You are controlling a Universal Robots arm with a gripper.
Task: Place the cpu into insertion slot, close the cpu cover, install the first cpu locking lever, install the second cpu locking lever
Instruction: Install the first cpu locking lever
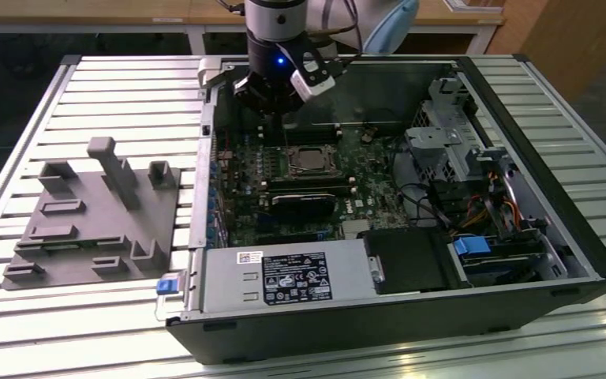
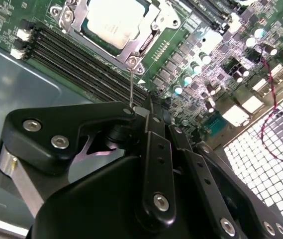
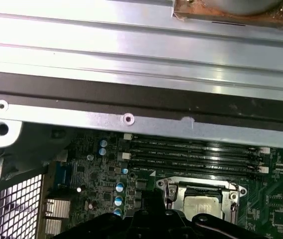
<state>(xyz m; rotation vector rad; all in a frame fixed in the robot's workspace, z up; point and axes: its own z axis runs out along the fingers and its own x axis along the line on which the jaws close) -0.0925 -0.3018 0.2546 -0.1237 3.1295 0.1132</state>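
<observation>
The pincer (image 1: 274, 103) is hanging inside the open computer case (image 1: 387, 324) on the slatted bench (image 1: 114, 87), over the green board (image 2: 176, 35). In the second wrist view its fingertips are lying together, at a thin lever rod (image 2: 131, 84). Whether they are clamping it I cannot tell. The cpu (image 2: 114, 22) is sitting flat under the closed cover (image 2: 148, 41), near the memory slots (image 2: 81, 64).

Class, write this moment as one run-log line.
cpu: seated | cpu cover: down over it | locking lever: upright | hand: at lever's top
</observation>
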